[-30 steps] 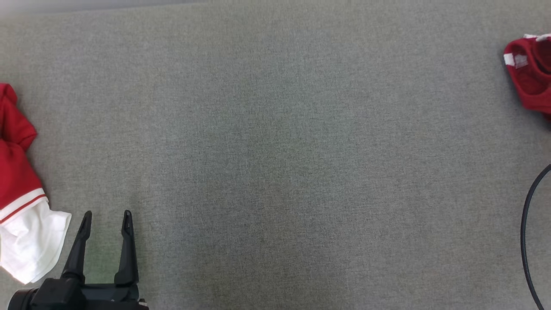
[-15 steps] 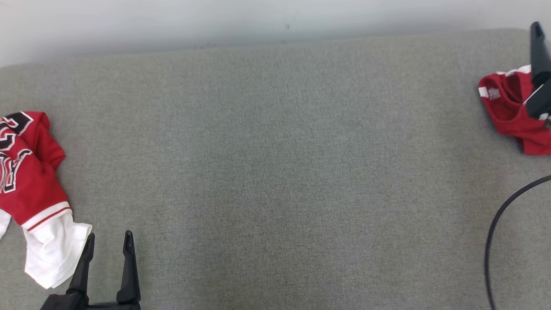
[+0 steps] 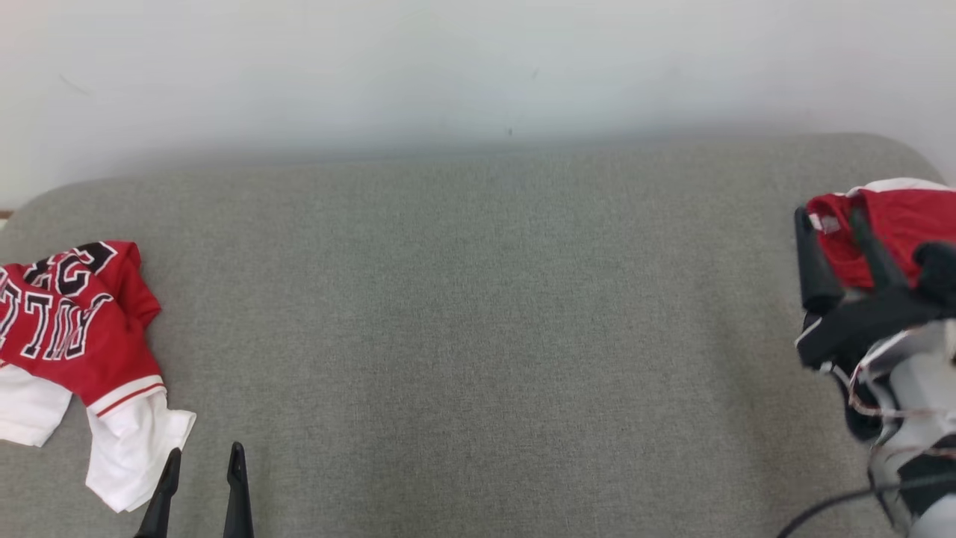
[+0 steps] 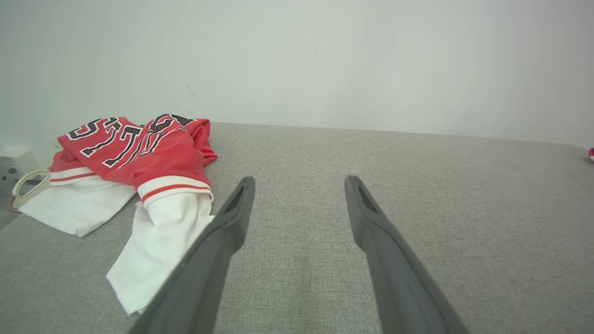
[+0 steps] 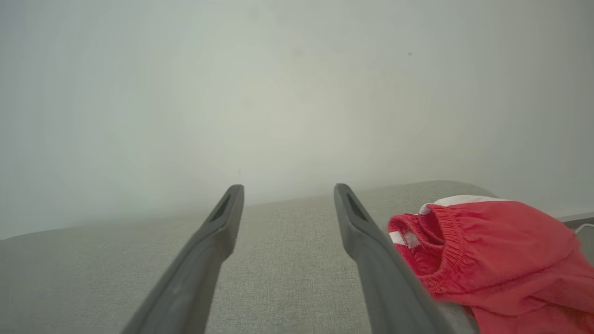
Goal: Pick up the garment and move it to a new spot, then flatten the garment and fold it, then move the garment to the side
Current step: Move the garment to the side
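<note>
The red shorts (image 3: 889,224), likely the garment to pick up, lie bunched at the far right of the grey surface (image 3: 478,336), just beside the right end effector (image 5: 287,189), spread wide seemingly to line up a grasp, while the left end effector (image 4: 300,180), also spread and empty, hovers near a crumpled jersey (image 3: 75,321) at left.

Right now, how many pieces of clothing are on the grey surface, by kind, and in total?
Red and white jersey: 1
Red shorts: 1
Total: 2
</note>
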